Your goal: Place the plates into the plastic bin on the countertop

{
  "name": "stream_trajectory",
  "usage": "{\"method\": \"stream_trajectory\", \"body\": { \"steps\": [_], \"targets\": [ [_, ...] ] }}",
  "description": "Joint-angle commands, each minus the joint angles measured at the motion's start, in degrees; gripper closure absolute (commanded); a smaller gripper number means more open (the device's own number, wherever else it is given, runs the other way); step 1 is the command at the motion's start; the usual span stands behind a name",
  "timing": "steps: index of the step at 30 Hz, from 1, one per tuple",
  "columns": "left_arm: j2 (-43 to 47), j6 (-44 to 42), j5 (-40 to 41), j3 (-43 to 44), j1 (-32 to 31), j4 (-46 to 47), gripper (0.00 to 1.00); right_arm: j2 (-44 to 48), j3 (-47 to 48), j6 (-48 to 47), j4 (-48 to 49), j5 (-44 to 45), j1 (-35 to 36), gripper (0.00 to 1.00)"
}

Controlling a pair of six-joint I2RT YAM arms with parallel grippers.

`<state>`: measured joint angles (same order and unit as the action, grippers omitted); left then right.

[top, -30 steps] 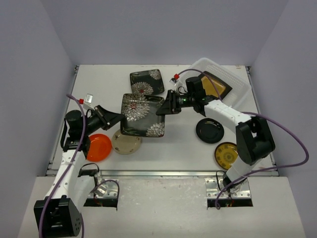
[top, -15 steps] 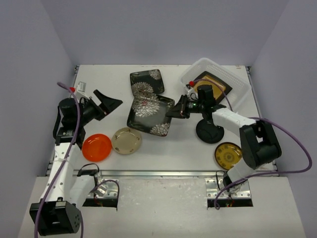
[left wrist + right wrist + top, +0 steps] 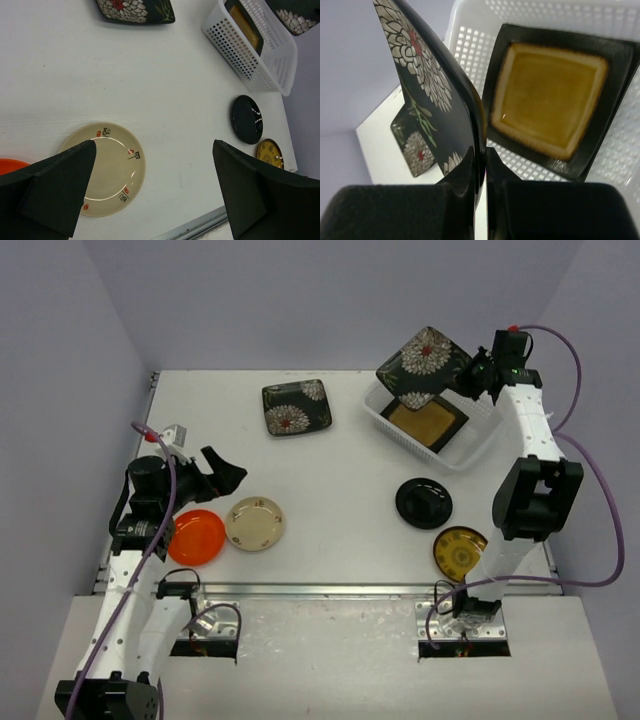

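Overview from above: my right hand [image 3: 468,380] holds the black floral plate [image 3: 425,365] tilted over the bin [image 3: 482,435] at the counter's [image 3: 340,530] far right corner, with the amber plate [image 3: 428,423] inside. Left wrist: my left hand [image 3: 154,150] gapes wide, empty, above the cream plate [image 3: 107,167]. Right wrist: fingers pinch the floral plate's rim.

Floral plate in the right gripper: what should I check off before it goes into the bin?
1. Right gripper shut on the edge of the floral plate: ok.
2. Plate level for a flat release: not ok, steeply tilted.
3. Plate wholly inside the rim line of the plastic bin: cannot tell.
4. Landing spot usable: the amber-centred plate lies flat there, so it would stack: ok.
5. Left gripper open, far from the bin: ok.
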<state>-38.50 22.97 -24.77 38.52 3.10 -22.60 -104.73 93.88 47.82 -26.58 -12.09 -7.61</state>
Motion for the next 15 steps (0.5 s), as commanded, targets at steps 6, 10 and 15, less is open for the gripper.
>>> {"method": "stream_trajectory", "body": {
  "steps": [6, 10, 15],
  "targets": [
    [2.08, -1.17, 0.88, -0.95, -6.93, 2.44, 0.00, -10.47, 19.42, -7.09, -13.27, 10.46, 0.76, 1.00],
    [1.53, -1.17, 1.27, -0.90, -8.20, 2.39, 0.00, -14.52, 22.11, -9.42, -15.10, 9.44, 0.74, 1.00],
    [1.25, -1.16, 1.31, -0.90, -8.27, 2.39, 0.00, -17.56, 21.91, -10.61, -16.13, 7.70, 0.45, 0.94]
  ]
}}
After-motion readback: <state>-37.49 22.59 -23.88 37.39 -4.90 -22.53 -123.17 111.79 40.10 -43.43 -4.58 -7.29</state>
